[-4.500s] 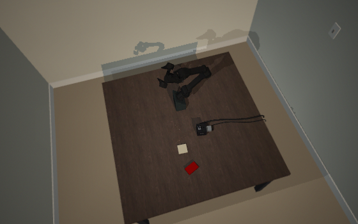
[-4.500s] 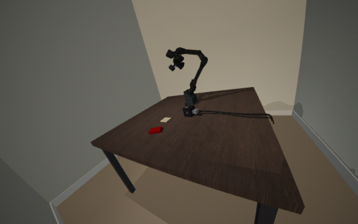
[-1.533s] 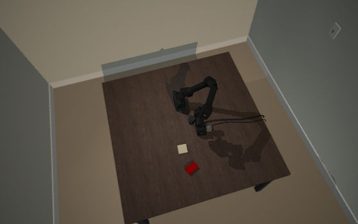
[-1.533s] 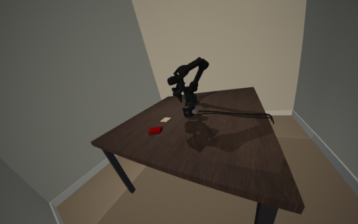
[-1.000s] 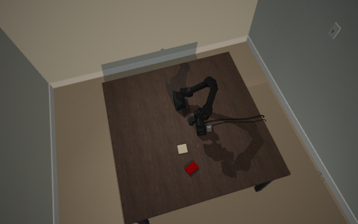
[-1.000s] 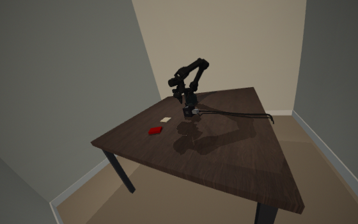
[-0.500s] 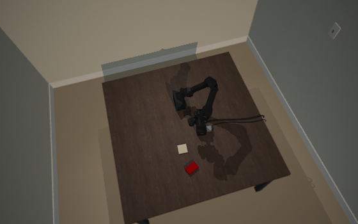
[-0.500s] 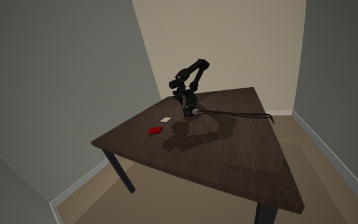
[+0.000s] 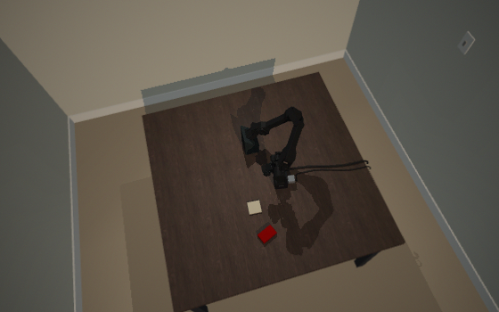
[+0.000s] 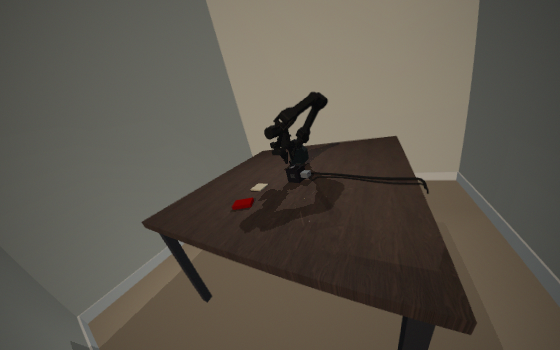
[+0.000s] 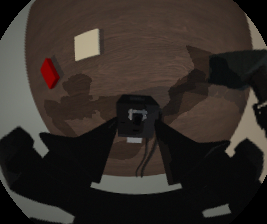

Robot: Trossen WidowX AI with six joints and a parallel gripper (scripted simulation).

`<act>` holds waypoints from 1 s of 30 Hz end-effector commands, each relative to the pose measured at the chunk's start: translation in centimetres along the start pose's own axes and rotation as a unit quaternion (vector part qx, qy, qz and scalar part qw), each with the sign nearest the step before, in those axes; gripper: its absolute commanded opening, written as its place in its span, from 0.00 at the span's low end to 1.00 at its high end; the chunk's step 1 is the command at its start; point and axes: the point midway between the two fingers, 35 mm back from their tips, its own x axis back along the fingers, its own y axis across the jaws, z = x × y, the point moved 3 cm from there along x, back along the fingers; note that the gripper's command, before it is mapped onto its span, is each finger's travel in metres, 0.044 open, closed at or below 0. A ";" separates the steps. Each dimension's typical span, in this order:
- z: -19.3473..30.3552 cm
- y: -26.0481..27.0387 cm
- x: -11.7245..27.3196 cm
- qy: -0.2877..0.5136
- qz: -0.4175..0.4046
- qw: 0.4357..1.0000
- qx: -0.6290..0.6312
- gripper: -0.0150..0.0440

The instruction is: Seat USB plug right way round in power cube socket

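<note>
The black power cube [image 9: 280, 186] [image 10: 294, 174] [image 11: 126, 128] stands on the table. In the wrist view a small dark plug [image 11: 138, 119] with pale metal around it shows at the socket on its top; which way round it sits and how deep is too small to tell. A pale plug [image 9: 291, 178] [image 10: 306, 174] [image 11: 134, 140] sticks out of the cube's side. My gripper [image 11: 136, 120] points down just over the cube. Its fingers are partly open, one on each side of the top plug, with gaps visible between them and the plug.
Two dark cables [image 9: 329, 168] [image 10: 369, 176] run from the cube to the table edge. A cream square [image 9: 254, 207] [image 10: 259, 187] [image 11: 87, 45] and a red block [image 9: 267, 234] [image 10: 243, 204] [image 11: 49, 73] lie nearby. The arm's base [image 9: 249, 143] [image 11: 234, 71] stands close to the cube.
</note>
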 end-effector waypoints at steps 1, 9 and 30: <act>0.0 0.0 0.0 0.000 0.000 1.000 0.000 0.51; 0.0 0.0 0.0 0.000 0.000 1.000 0.000 0.25; 0.0 0.0 0.3 0.000 0.000 1.000 0.000 0.25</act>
